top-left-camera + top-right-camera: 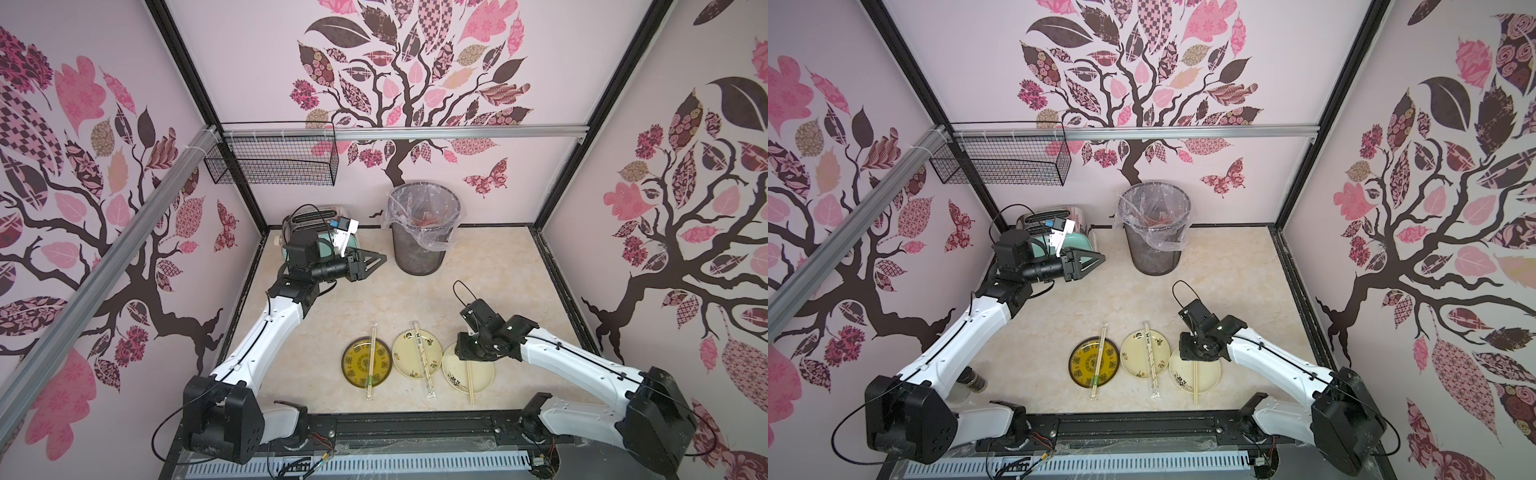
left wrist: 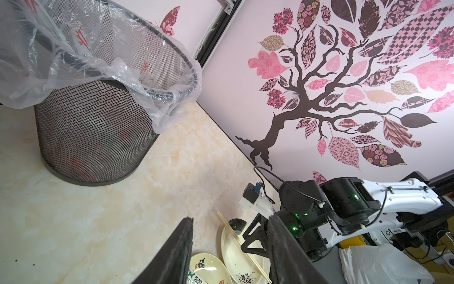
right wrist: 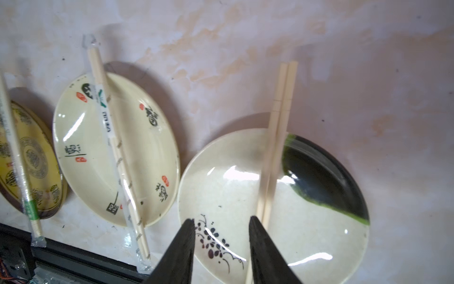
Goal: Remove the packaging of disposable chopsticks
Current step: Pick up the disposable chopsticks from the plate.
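Three plates [image 1: 355, 361], three chopstick pairs [image 1: 470, 382]; two sleeves [image 1: 422, 353].

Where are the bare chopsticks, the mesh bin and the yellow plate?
bare chopsticks [image 3: 280, 137], right wrist view, one stick's middle.
mesh bin [image 1: 411, 257], a top view, side wall.
yellow plate [image 1: 353, 359], a top view, bare face.

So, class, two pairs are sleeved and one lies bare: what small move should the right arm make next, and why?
Probably lift the right gripper slightly and shift it toward the middle plate. Its jaws stand open and empty beside the bare chopsticks, so that pair looks done, while the neighbouring pair lies in its printed sleeve.
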Controlling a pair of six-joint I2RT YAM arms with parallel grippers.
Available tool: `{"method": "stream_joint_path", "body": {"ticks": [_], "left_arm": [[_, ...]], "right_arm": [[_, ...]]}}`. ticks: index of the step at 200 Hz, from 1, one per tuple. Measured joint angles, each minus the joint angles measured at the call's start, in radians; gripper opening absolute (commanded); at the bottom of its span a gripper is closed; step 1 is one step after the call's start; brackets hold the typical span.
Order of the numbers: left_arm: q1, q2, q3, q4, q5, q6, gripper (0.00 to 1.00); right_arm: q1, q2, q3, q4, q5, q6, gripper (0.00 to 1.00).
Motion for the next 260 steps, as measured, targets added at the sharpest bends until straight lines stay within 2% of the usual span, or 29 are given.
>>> {"method": "stream_joint_path", "body": {"ticks": [59,146,174,203,233,260], "left_arm": [[0.0,0.003,0.0,0.0,0.004,0.001,0.52],[0.0,0.005,0.0,-0.005,0.006,0.002,0.52],[0.0,0.005,0.0,-0.007,0.006,0.004,0.52],[0.0,0.005,0.0,-0.007,0.007,0.005,0.52],[0.0,0.005,0.0,-0.007,0.006,0.006,0.53],[0.0,0.005,0.0,-0.007,0.006,0.009,0.52]], "right_arm": [[0.126,0.156,0.043,0.139,-0.087,0.031,0.41],[0.137,0.312,0.062,0.281,-0.171,0.034,0.39],[0.137,0.35,0.063,0.289,-0.172,0.032,0.31],[0.137,0.367,0.064,0.307,-0.173,0.032,0.17],[0.138,0.388,0.065,0.322,-0.174,0.029,0.17],[0.138,0.389,0.065,0.332,-0.174,0.026,0.08]]}}
